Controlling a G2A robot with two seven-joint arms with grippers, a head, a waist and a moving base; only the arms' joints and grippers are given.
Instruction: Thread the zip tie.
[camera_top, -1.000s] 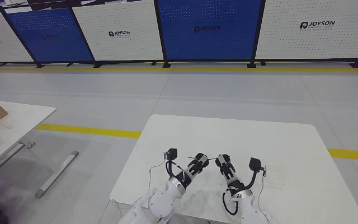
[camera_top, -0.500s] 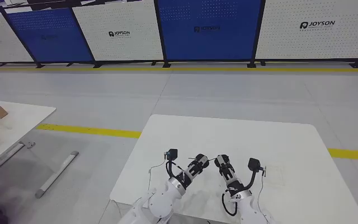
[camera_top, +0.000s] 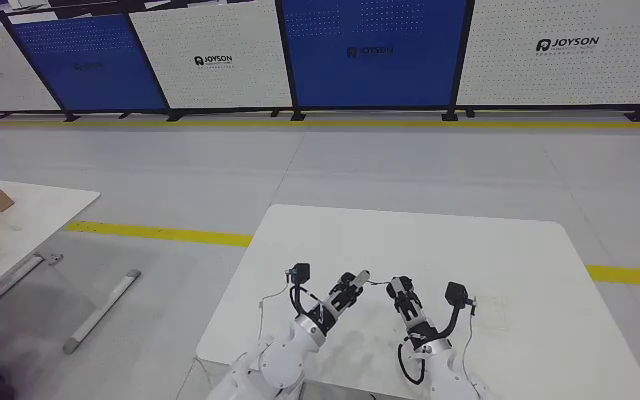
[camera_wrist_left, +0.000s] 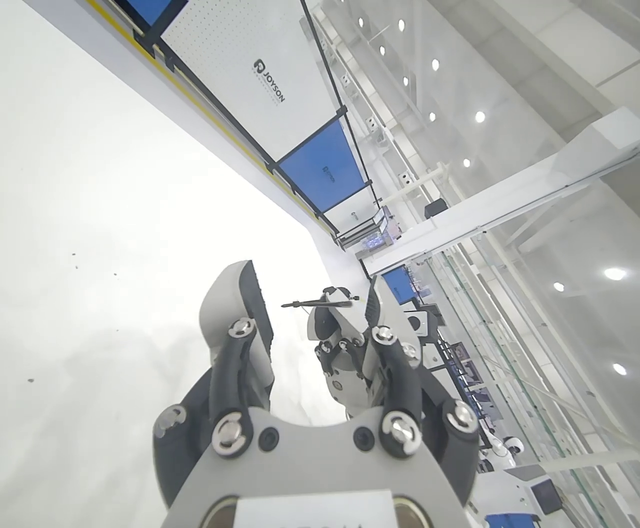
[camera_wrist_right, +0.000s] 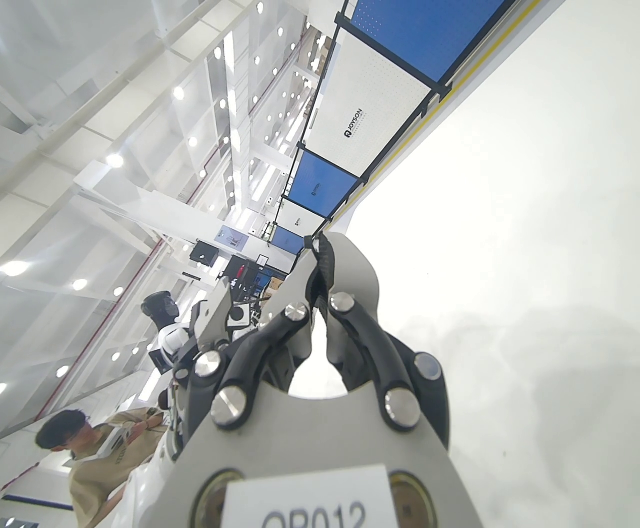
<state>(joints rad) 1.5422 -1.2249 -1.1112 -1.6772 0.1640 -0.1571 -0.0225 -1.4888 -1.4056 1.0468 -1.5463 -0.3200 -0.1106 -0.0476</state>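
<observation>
Zip tie (camera_wrist_left: 305, 302), thin black strip, seemingly pinched by closed right pincer (camera_wrist_right: 316, 247); left pincer (camera_wrist_left: 312, 280) gapes empty.

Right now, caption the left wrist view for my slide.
Open left gripper faces the right gripper, shut on a black zip tie, over the table.

The zip tie (camera_wrist_left: 320, 302) is black, the table (camera_top: 400, 240) white.

The zip tie (camera_wrist_left: 312, 302) has its held end hidden inside the clamped right pincer (camera_wrist_left: 342, 296); in the top view it is too thin to trace. The bench (camera_top: 480, 250) runs off the picture's lower edge.
</observation>
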